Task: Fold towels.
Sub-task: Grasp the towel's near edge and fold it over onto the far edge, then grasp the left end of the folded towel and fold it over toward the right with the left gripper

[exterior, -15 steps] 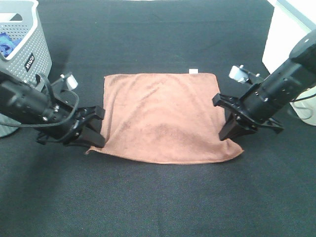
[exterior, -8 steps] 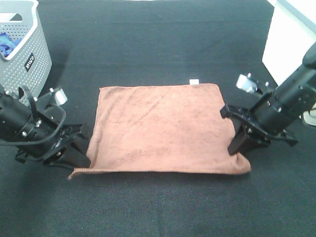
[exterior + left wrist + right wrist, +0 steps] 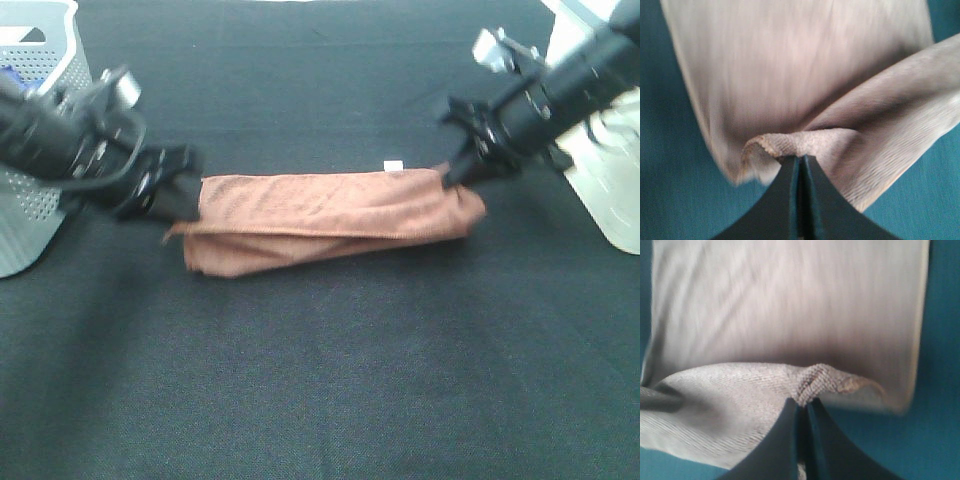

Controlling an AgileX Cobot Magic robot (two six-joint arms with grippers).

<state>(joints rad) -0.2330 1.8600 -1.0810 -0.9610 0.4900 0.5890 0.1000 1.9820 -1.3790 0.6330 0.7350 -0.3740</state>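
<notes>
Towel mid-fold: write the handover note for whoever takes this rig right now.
Left claw: shut on a towel corner, at the strip's left end.
Right claw: shut on the corner at the right end.
Towel: doubled into a long strip on the black table, with the pinched edge still well short of the far hem by the white tag. The lower layer bulges out at the front left.
Done: first fold roughly over.
Left: line up the corners, release, smooth, then likely fold again.
</notes>
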